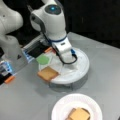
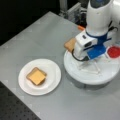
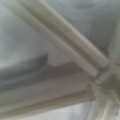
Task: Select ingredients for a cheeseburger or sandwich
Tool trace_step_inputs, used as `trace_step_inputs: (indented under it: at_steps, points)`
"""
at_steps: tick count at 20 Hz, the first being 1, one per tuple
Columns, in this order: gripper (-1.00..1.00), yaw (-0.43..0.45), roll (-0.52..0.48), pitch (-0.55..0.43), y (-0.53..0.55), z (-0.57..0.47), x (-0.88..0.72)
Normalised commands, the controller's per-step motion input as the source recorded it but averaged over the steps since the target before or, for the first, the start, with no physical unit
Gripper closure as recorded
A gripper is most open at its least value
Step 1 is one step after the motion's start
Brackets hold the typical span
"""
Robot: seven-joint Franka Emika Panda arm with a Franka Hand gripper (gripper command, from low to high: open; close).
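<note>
- Gripper (image 1: 68, 61) is low inside the white divided tray (image 1: 83, 68); whether its jaws are apart, I cannot tell
- Paper plate (image 2: 53, 80) holds the sandwich (image 2: 36, 76), cheese square on top
- Toast square (image 1: 47, 73), lettuce piece (image 1: 43, 59) and tomato disc (image 2: 114, 52) lie in tray compartments

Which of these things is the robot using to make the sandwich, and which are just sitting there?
For the sandwich:
stack on the paper plate, yellow cheese on top
toast square, lettuce and tomato in the divided white tray
gripper, low over the tray's middle

Just sitting there:
orange tips on the second robot's gripper
second robot base
</note>
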Motion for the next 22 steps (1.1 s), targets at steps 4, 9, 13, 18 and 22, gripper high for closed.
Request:
trace_step_inputs:
  at_steps: [4,9,13,18,22]
  points:
    - [-1.00,-0.236,0.042,-0.005,0.22,0.08,-0.12]
    - [-1.00,-0.194,-0.034,0.025,0.07,0.17,-0.08]
    - [-1.00,-0.157,-0.154,0.141,-0.08,0.35,-0.04]
    - [-1.00,-0.086,-0.126,0.262,-0.29,0.48,0.15]
    - [-1.00,-0.025,-0.022,0.382,-0.40,0.44,0.36]
